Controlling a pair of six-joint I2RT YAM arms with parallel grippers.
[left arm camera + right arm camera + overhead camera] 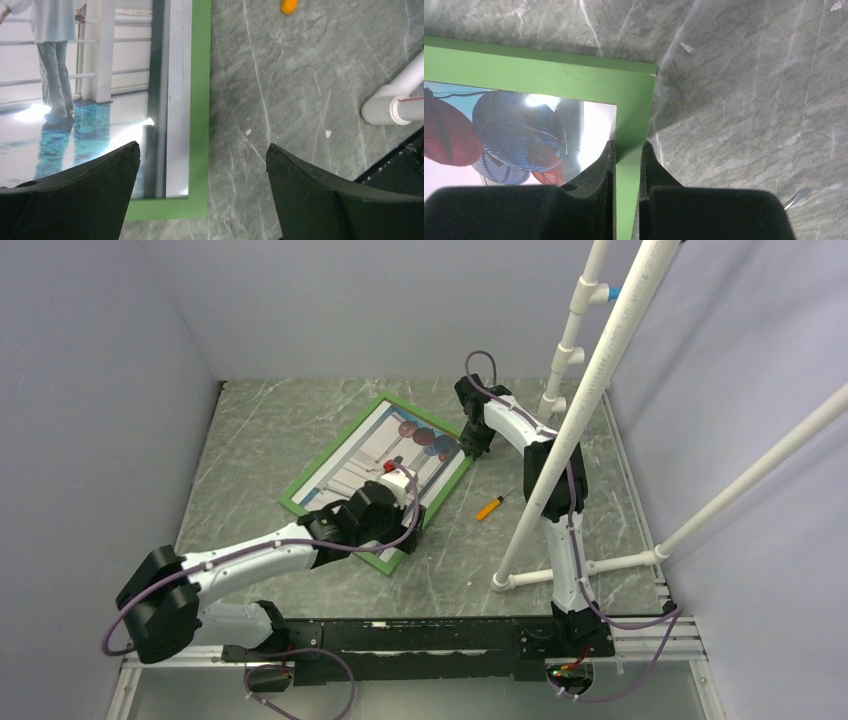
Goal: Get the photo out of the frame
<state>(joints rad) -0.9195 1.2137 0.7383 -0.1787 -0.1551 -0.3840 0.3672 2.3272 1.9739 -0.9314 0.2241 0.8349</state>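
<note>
Left claw (202, 150) hangs wide open over the near corner of the frame (332, 445). One finger (75, 195) is above the glossy print and the other above bare counter (300, 90), with the green border showing between them. I can't see either finger touching anything.

The frame lies face up on the grey-green marbled counter, turned at an angle, one corner toward the arm bases and the opposite one toward the back wall. The photo (372, 455) sits inside it: a person in pale clothes in front of a white railing, teal patches at the feet, and dark red and blue balloons (519, 132) toward the far right end.

Just right of the frame, and apart from it, a small orange-handled tool (488, 508) lies on the counter. A white pipe stand (567, 440) rises further right.

Farther back, the right claw (628, 150) is closed on the frame — the green border is caught between its two fingers, close to the right-hand corner.
</note>
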